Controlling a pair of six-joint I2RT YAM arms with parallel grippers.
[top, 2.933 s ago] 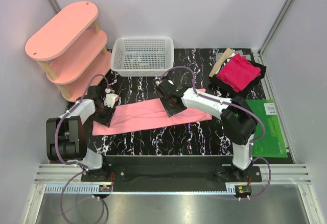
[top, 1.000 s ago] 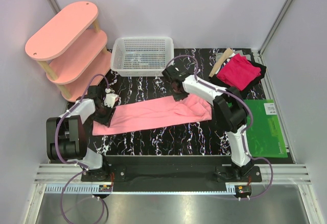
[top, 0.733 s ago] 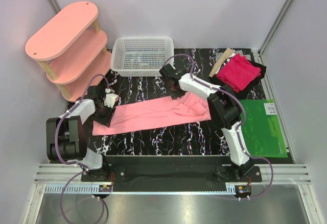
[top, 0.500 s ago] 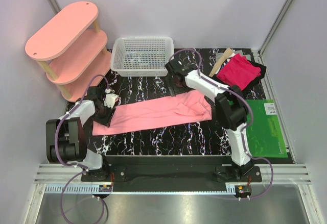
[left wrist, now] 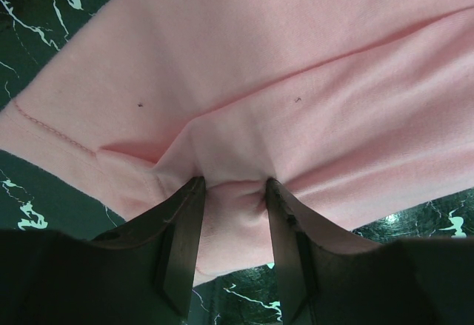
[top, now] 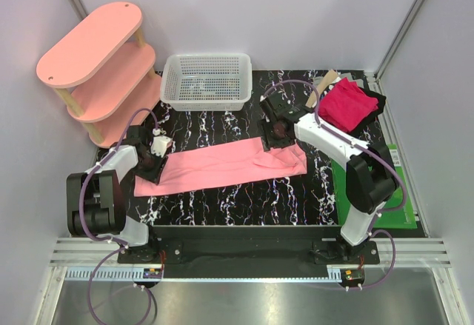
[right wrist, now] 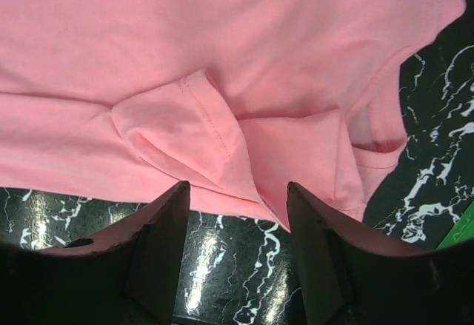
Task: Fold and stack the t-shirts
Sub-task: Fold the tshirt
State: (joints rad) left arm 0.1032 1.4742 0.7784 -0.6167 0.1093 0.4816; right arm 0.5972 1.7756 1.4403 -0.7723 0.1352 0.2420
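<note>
The salmon-pink t-shirt [top: 222, 163] lies as a long folded strip across the black marbled table. My left gripper [top: 149, 166] is at its left end. In the left wrist view the gripper [left wrist: 231, 186] is shut on a bunched fold of the pink cloth [left wrist: 296, 81]. My right gripper [top: 278, 134] hovers open over the far edge of the shirt's right end. In the right wrist view its jaws [right wrist: 237, 188] stand apart with nothing between them, above the sleeve and collar of the shirt [right wrist: 222, 58]. The magenta-red t-shirt [top: 346, 105] lies folded at the back right.
A white mesh basket [top: 207, 81] stands at the back centre. A pale-pink oval shelf unit [top: 100, 66] stands at the back left. A green mat [top: 386, 192] lies at the right edge. Black cloth [top: 372, 112] lies under the magenta shirt.
My right gripper has let go of the pink shirt's right end and swung to the right. That end now lies flatter on the table. The left gripper has not moved.
</note>
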